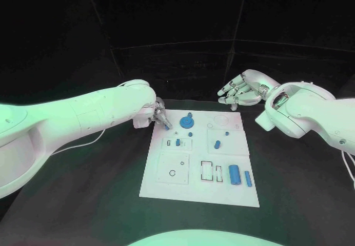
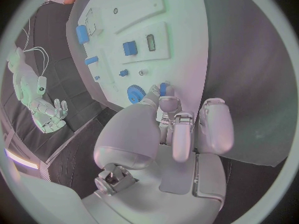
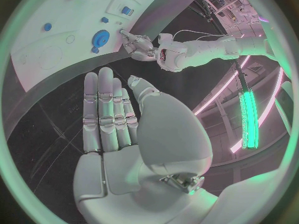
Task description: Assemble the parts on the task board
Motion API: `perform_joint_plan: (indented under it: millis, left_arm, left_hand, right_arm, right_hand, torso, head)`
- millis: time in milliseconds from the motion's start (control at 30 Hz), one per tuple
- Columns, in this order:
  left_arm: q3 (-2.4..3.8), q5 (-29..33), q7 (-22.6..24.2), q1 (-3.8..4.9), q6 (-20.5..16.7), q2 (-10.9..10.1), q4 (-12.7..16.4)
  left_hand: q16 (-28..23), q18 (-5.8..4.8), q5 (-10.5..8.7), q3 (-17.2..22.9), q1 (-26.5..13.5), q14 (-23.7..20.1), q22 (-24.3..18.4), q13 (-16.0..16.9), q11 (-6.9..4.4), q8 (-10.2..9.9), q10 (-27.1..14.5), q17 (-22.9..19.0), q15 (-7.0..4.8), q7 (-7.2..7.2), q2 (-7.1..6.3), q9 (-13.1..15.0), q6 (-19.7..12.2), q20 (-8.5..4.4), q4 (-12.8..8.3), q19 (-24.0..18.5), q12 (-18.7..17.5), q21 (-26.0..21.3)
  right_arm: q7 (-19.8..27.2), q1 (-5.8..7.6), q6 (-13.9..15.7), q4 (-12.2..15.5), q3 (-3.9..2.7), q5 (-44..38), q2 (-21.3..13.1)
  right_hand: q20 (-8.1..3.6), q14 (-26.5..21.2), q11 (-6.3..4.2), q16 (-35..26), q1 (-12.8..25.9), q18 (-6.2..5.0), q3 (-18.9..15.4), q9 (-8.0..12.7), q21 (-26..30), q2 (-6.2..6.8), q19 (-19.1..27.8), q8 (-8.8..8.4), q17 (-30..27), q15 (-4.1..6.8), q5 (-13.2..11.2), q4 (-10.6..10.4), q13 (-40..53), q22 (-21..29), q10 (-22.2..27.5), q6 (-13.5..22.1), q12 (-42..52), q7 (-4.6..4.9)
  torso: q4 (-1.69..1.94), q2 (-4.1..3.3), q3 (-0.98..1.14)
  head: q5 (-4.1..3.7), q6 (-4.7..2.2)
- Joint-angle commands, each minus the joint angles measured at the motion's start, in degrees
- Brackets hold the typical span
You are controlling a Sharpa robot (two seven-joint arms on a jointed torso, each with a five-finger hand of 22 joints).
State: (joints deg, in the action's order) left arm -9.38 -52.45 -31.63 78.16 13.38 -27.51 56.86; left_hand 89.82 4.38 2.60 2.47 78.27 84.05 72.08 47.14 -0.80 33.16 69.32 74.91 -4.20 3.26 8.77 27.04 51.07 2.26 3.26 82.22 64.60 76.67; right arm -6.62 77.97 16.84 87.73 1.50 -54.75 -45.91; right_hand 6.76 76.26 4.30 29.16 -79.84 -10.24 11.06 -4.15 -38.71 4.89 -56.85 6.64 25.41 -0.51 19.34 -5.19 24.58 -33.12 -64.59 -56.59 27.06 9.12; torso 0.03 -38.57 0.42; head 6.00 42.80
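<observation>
A: Where does the task board (image 1: 166,188) sit?
B: On the table (image 1: 96,195), midway between the arms. The gear-like part (image 1: 188,122) stands at the board's far edge.
A: And the hands?
B: The left hand (image 1: 152,115) is at the board's far left corner, a small part (image 1: 167,124) in its fingers (image 2: 168,104), just beside the gear. The right hand (image 1: 242,88) hangs beyond the far right corner.

The head camera looked steeply down on the white task board (image 1: 199,164) from the robot's side. Each wrist camera sat close behind its own robot hand, facing the board's far end. All three views shared that end, around the blue gear (image 1: 188,122).
</observation>
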Motion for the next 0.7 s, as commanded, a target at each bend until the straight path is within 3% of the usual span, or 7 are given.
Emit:
perform_joint_plan:
  millis: [33,400,700]
  left_arm:
    - [0.07,3.9,0.8,0.38,-3.5,-1.1,1.9]
    - [0.05,6.3,-0.6,1.05,-7.3,-6.6,10.6]
    - [-0.23,4.2,-0.2,0.80,-15.3,-12.1,19.4]
  left_hand:
    - [0.2,-0.28,0.17,4.5,0.5,6.0,0.0,-0.2,-0.29,1.3,0.2,15.1,-0.26,-0.20,0.48,1.3,-0.4,-0.48,-3.3,0.0,-0.5,0.1]
    - [0.2,-0.28,0.17,7.5,-1.7,6.0,0.0,0.0,-0.36,2.1,0.8,15.1,-0.29,-0.29,-0.62,2.1,-0.5,-0.47,-4.1,0.0,-0.3,0.0]
    - [0.2,-0.39,0.16,10.7,-3.2,6.0,0.6,2.0,-0.54,2.8,2.2,15.1,-0.46,-0.51,-1.79,2.6,-0.4,-0.62,-5.0,0.3,1.1,0.4]
  right_arm:
    - [0.0,0.12,-0.8,-0.1,-0.03,-0.1,-0.1]
    - [-0.3,0.12,-1.5,-0.7,-0.03,-0.1,0.0]
    - [-0.4,0.12,-1.6,-0.8,-0.03,-0.1,0.1]
  right_hand:
    - [0.10,-0.3,0.08,-0.2,0.3,-0.18,-0.1,0.0,0.3,0.04,-0.2,0.29,0.1,0.02,-0.1,-0.4,-0.1,0.1,0.5,0.3,0.2,0.25]
    - [0.14,-0.5,0.15,-0.3,0.3,-0.16,-0.1,0.0,0.4,0.15,-0.1,0.25,0.2,-0.05,-0.1,-0.4,-0.2,0.1,0.7,0.5,0.1,0.31]
    - [0.16,-0.6,0.18,-0.3,0.3,-0.15,-0.1,0.0,0.4,0.18,-0.1,0.25,0.2,-0.08,-0.1,-0.5,-0.2,0.1,0.7,0.5,0.1,0.33]
  torso:
    - [0.13,0.04,0.03]
    - [0.06,0.05,0.04]
    - [0.04,0.02,0.00]
  head:
    - [0.02,0.05]
    - [0.38,0.18]
    - [0.66,0.29]
